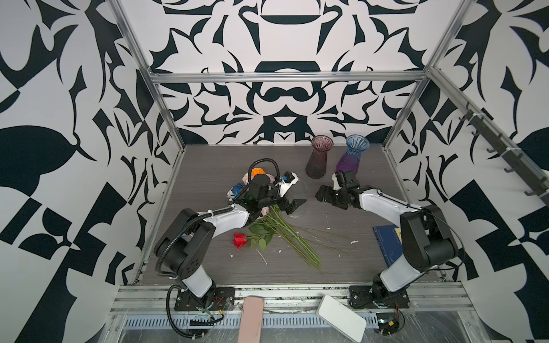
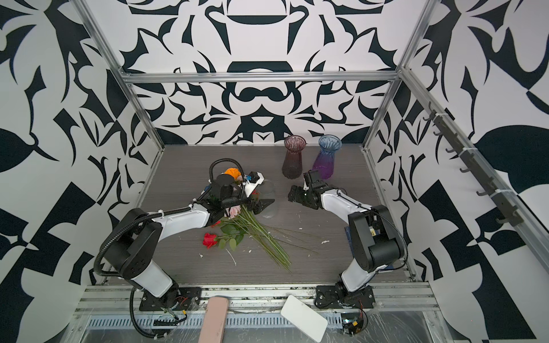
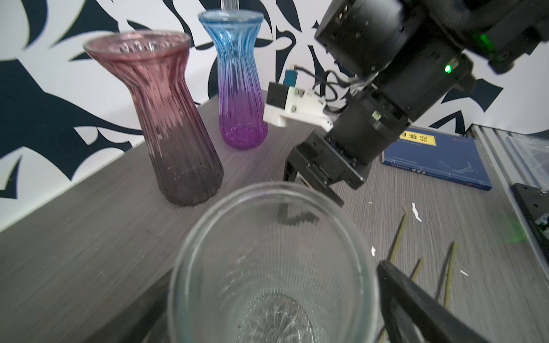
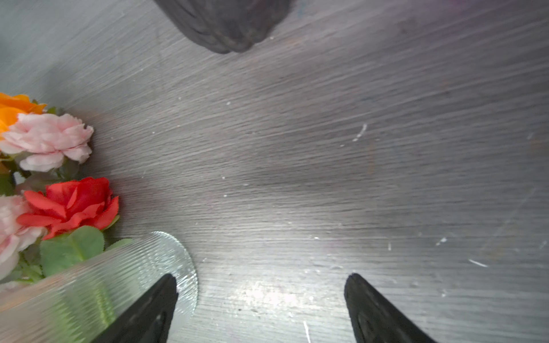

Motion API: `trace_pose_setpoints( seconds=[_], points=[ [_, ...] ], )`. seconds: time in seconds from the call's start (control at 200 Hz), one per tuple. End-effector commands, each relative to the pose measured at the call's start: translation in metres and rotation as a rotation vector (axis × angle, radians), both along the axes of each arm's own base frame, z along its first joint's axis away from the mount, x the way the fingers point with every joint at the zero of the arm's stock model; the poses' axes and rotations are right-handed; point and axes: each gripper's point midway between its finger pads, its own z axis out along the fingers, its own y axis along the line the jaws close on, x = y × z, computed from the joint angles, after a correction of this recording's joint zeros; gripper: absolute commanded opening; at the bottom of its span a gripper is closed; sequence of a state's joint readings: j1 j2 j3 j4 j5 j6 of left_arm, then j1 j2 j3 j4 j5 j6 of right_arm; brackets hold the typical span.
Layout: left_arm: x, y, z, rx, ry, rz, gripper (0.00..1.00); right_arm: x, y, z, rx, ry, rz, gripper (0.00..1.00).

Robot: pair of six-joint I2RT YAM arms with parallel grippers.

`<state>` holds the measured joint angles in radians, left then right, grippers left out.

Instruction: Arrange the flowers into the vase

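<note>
Walls (image 1: 285, 98): bold blk-on-wht leaf/swirl pattern. Table (image 1: 208, 166): grey woodgrain, wht flecks. Pink vase (image 1: 319, 157): ribbed, rosy top fading to dark maroon btm. Blue vase (image 1: 353, 154): ribbed, blue top to purple btm. Clear vase (image 3: 225, 196): colourless, fine ribs, starburst base. Red rose (image 1: 240, 240), orange rose (image 1: 257, 171), blue rose (image 1: 237, 189), pale pink rose (image 4: 50, 139); stems (image 1: 297, 242) + leaves (image 1: 259, 228) green. Book (image 3: 439, 160): navy, yellow label. Arms (image 1: 225, 219): wht shells, blk joints. Front: dusty-pink bar (image 1: 251, 320), wht slab (image 1: 341, 317).

left tool (image 1: 296, 206) spread wide, right tool (image 4: 261, 297) spread
</note>
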<state>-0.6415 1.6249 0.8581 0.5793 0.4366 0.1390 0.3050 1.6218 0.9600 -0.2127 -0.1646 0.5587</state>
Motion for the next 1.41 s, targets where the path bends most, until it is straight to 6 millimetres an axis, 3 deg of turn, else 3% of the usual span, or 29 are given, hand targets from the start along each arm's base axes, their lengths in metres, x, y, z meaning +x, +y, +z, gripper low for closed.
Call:
trace_pose_setpoints(
  seconds=[0.0,0.165,0.3,0.44,0.5,0.53,0.65,0.81,0.92,1.05,1.165,1.315,1.4],
  points=[
    [-0.004,0.005,0.025,-0.037,-0.044,0.003,0.99,0.002,0.003,0.024,-0.011,-0.049,-0.002,0.92],
    [-0.001,0.017,0.039,-0.043,-0.074,0.077,0.99,-0.007,0.001,0.031,-0.017,-0.064,0.016,0.92],
    [0.002,0.033,0.069,-0.074,-0.092,0.174,0.99,-0.014,-0.002,0.037,-0.024,-0.084,0.033,0.92],
    [0.005,0.054,0.095,-0.141,0.042,0.316,0.99,-0.031,-0.005,0.038,0.000,-0.079,0.014,0.91],
    [0.006,0.065,0.095,-0.170,0.145,0.390,0.99,-0.044,-0.004,0.041,0.014,-0.081,0.009,0.90],
    [0.000,0.074,0.106,-0.209,0.179,0.418,0.99,-0.052,-0.002,0.044,0.017,-0.092,0.018,0.90],
    [-0.020,0.100,0.092,-0.273,0.398,0.523,0.99,-0.096,0.013,0.045,0.024,-0.105,0.077,0.90],
    [-0.061,0.158,0.038,-0.288,0.788,0.812,0.99,-0.159,0.029,0.024,0.081,-0.095,0.140,0.83],
    [-0.097,0.177,0.011,-0.220,0.943,0.872,0.99,-0.184,0.041,0.019,0.082,-0.082,0.212,0.77],
    [-0.118,0.190,-0.013,-0.156,1.054,0.935,0.99,-0.192,0.053,0.029,0.045,-0.055,0.289,0.72],
    [-0.117,0.192,-0.014,-0.127,1.018,0.932,0.99,-0.187,0.074,0.033,0.057,-0.035,0.318,0.60],
    [-0.117,0.196,-0.015,-0.132,1.047,0.932,0.99,-0.181,0.109,0.032,0.067,-0.027,0.302,0.55],
    [-0.121,0.190,-0.025,-0.153,1.080,0.889,0.99,-0.182,0.121,0.021,0.034,-0.005,0.327,0.48]
  ],
)
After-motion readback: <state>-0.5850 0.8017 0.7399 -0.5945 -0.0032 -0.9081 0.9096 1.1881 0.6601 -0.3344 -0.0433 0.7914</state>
